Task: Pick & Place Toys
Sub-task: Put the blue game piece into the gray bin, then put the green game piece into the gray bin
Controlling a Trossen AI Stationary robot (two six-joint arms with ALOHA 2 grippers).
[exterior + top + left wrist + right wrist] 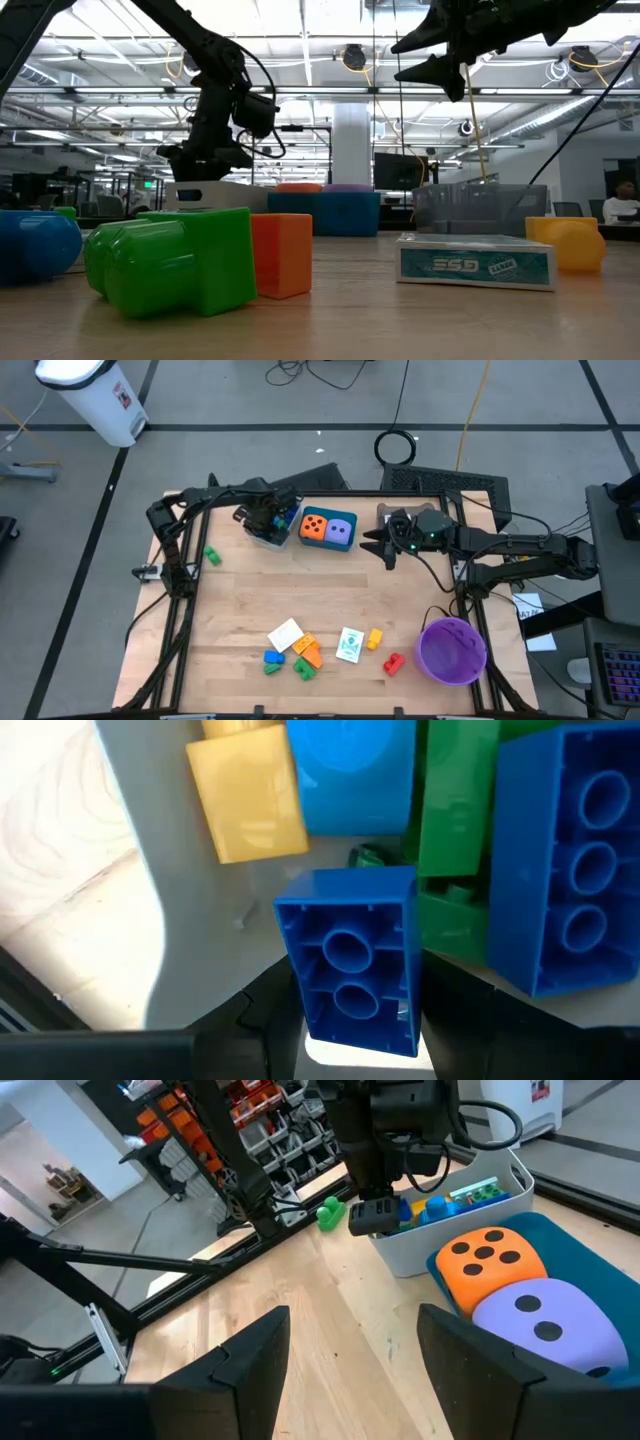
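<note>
My left claw [268, 520] hangs over the white tub [268, 536] at the back of the table [240, 610], clenched on a small blue brick [352, 965]. From my left wrist I see that brick hollow side up, pinched between my two dark fingers, just above the tub's pile: a yellow brick [250, 792], a green one [455, 815] and a bigger blue one [570, 860] lie under and beside it.

My right claw [388, 547] is raised above the table, just beside the teal tray [327, 541], its fingers spread with nothing between them. In that tray sit the orange die [314, 527] and the purple die [342, 529], side by side, close in front of the claw.

A lone green brick [212, 556] lies on the wood well off to the left of the tub. The remaining toys lie well apart from both claws near the front edge: a white card [285, 635], a blue brick [273, 657], an orange brick [309, 652], a green piece [304, 669], a printed card [349, 645], a yellow brick [375, 639] and a red brick [393, 663]. The purple bowl [452, 651] stands at the front right corner.
</note>
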